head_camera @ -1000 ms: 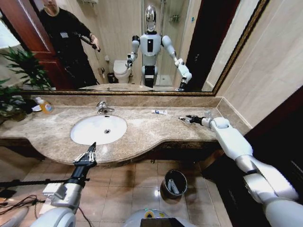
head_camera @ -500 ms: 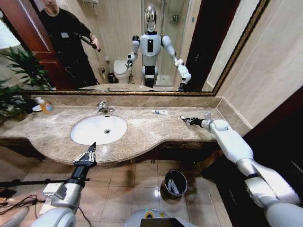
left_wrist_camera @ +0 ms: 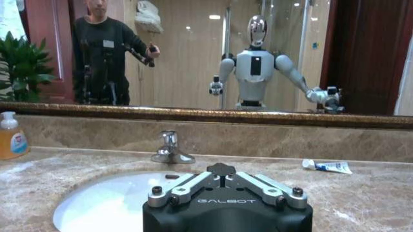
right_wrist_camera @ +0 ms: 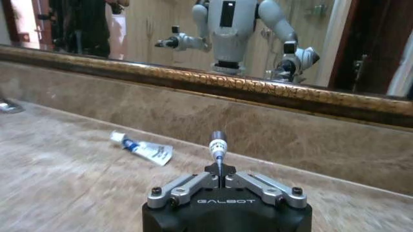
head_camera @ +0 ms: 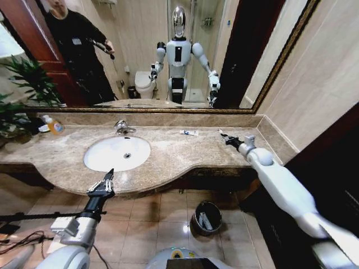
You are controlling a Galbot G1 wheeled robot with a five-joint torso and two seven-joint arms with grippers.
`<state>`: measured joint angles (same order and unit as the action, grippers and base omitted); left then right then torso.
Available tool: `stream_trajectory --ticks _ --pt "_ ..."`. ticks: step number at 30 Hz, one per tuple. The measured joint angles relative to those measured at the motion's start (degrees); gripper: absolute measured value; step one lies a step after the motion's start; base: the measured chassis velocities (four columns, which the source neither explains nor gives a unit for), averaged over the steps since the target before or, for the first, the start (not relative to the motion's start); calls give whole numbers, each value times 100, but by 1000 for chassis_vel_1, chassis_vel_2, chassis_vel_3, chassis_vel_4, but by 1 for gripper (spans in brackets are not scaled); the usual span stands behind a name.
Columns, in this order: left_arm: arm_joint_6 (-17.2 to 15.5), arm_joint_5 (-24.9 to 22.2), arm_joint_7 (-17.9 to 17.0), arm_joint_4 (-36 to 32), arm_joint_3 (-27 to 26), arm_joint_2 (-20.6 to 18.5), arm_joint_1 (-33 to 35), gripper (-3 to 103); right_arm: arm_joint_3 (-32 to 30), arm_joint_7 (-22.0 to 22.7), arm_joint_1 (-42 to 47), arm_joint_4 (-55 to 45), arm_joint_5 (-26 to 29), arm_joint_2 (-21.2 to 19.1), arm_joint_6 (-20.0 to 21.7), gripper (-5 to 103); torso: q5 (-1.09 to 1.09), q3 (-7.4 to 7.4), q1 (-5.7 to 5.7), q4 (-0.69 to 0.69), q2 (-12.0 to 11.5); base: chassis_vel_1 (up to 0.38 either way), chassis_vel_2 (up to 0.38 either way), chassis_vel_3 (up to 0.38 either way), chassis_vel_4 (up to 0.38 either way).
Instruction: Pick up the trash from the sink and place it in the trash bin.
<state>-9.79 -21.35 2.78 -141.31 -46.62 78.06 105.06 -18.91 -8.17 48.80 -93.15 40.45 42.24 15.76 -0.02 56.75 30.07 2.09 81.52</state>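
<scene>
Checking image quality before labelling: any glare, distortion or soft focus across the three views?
Head view: wide-angle bending, the countertop edge curves and a ceiling light glares off the floor tile beside the trash bin. Left wrist view: a ceiling light reflects in the mirror; the left gripper is sharp. Right wrist view: near countertop smeared soft; the right gripper and blue-and-white tube read clearly.

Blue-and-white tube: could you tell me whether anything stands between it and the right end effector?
Nothing visible does: bare countertop separates the blue-and-white tube from the right end effector, which is shut on a small capped tube.
</scene>
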Motion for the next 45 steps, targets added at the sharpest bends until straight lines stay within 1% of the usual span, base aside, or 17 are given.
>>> stream_trajectory --ticks 2,3,4,6,8,10,11,15,16,18,19,21,25,26,29,34,45 --pt "0 0 2 0 0 -1 0 0 -95 115 309 -328 77 -115 26 1 3 0 0 -4 0 0 0 0 0" --pt "0 0 1 0 0 0 0 0 -222 225 605 -630 115 -209 46 1 5 0 0 1 0 0 0 0 0" --pt "0 0 1 0 0 0 0 0 -222 225 605 -630 115 -209 46 1 5 0 0 1 0 0 0 0 0" --pt "0 0 -1 0 0 0 0 0 -583 429 1233 -1156 117 -277 66 1 -1 0 0 2 0 0 0 0 0" --pt "0 0 1 0 0 0 0 0 -751 500 1500 -1378 108 -266 98 1 2 0 0 2 0 0 0 0 0" --pt "0 0 0 0 0 0 0 0 -1123 596 2204 -1827 -9 -144 178 1 0 0 0 3 0 0 0 0 0" --pt "0 0 0 0 0 0 0 0 -1123 596 2204 -1827 -9 -144 178 1 0 0 0 3 0 0 0 0 0" --pt "0 0 0 0 0 0 0 0 -1718 512 3506 -2333 -432 374 19 1 2 0 -1 1 1 0 0 0 0" --pt "0 0 0 0 0 0 0 0 -1718 512 3506 -2333 -432 374 19 1 2 0 -1 1 1 0 0 0 0" --pt "0 0 0 0 0 0 0 0 -1916 385 4039 -2376 -736 780 -230 1 2 0 -1 1 0 0 0 0 0" --pt "0 0 0 0 0 0 0 0 -1916 385 4039 -2376 -736 780 -230 1 2 0 -1 1 0 0 0 0 0" --pt "0 0 1 0 0 -1 0 0 -1996 258 4356 -2314 -975 1129 -373 1 2 0 0 1 0 0 0 0 0" --pt "0 0 1 0 0 0 0 0 -1906 69 4488 -2027 -1358 1575 -614 1 2 0 0 1 0 0 0 0 0" --pt "0 0 1 0 0 0 0 0 -1906 69 4488 -2027 -1358 1575 -614 1 2 0 0 1 0 0 0 0 0" --pt "0 0 0 0 0 0 0 0 -1718 -181 4448 -1581 -1794 1905 -814 1 2 1 0 2 0 0 0 0 0" --pt "0 0 0 0 0 0 0 0 -1560 -367 4286 -1037 -2107 2156 -983 1 1 1 0 2 0 0 0 0 0" --pt "0 0 0 0 0 0 0 0 -1315 -990 3595 959 -3026 2847 -1817 1 2 1 1 2 0 0 0 0 0"
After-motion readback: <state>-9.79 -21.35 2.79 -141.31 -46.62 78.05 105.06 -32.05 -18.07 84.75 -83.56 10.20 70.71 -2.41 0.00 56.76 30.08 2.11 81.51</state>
